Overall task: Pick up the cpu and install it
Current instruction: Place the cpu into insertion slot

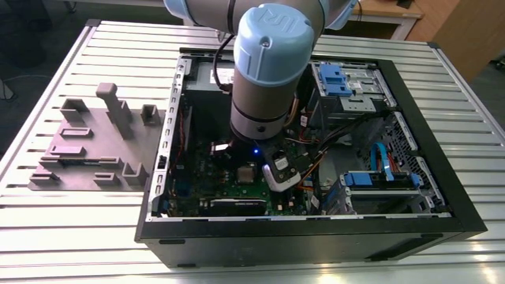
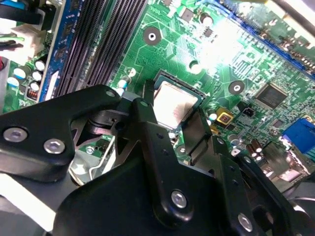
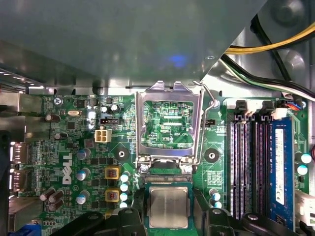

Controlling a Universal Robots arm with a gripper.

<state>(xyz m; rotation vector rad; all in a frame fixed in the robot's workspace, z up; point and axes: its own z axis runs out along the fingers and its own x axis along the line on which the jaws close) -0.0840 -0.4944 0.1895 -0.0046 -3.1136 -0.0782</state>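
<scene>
Well, the claw (image 2: 170, 115) is down inside the computer case (image 1: 316, 236), low over the motherboard (image 3: 74, 147) and right at the cpu (image 3: 168, 206). Whether it clasps the chip or stands free of it I cannot tell. In both wrist views its black linkage frames the cpu on two opposite sides.

The cpu lies flat, silvery top up, within the square outline of the socket (image 3: 145, 196). Just beside the socket, the metal load plate (image 3: 140, 123) is swung open on its hinge, so that green board shows through its window. The thin wire lever (image 3: 209, 98) runs along one edge of the plate.

To one side of the socket run the long black memory slots (image 3: 238, 167), with a blue one (image 3: 280, 162) beyond them. To the other side sit small capacitors and two yellow-topped square parts (image 3: 112, 173). A yellow cable (image 3: 275, 46) and darker ones cross the grey metal near the slots.

In the exterior view the pale blue and grey arm (image 1: 264, 77) reaches straight down into the open case, which lies on its side on the slatted metal tabletop (image 1: 79, 236). Blue drive brackets (image 1: 335, 80) sit towards the exterior view's right inside the case. On the tabletop at the exterior view's left, apart from the case, stands a grey fixture block (image 1: 79, 160) with upright posts and shallow pockets.
</scene>
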